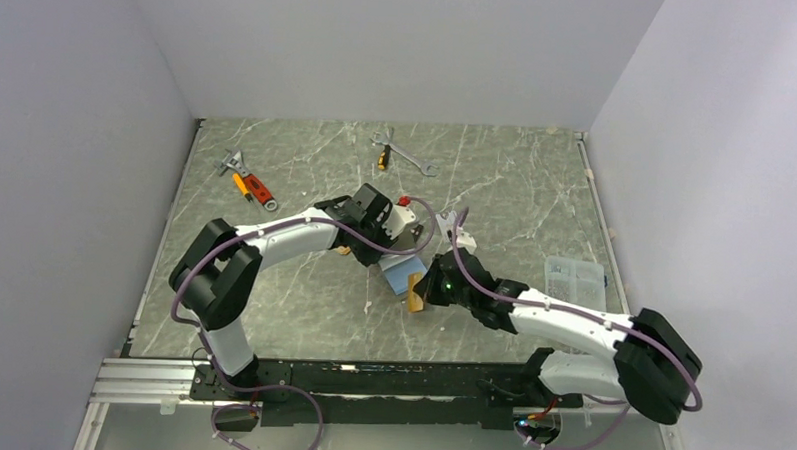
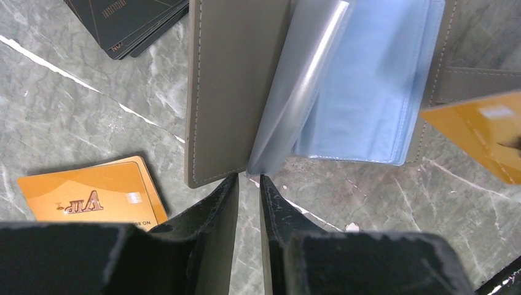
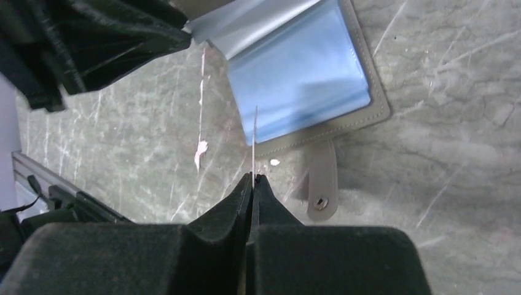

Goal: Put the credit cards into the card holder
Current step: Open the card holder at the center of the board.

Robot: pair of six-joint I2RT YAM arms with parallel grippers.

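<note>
Beside the stitched taupe card holder (image 2: 227,92), right claw (image 3: 252,178) pinches a thin orange card (image 2: 485,132); left claw (image 2: 249,181) stands slightly parted.

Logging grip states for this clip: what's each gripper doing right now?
Left gripper: nearly closed at the card holder's clear sleeve; grip cannot be told.
Right gripper: closed on an orange card.

Left arm (image 1: 284,231), jaws narrowly parted; right arm (image 1: 571,326), jaws clamped shut

Lab cell: white walls (image 1: 401,45), marbled table (image 1: 516,179)
</note>
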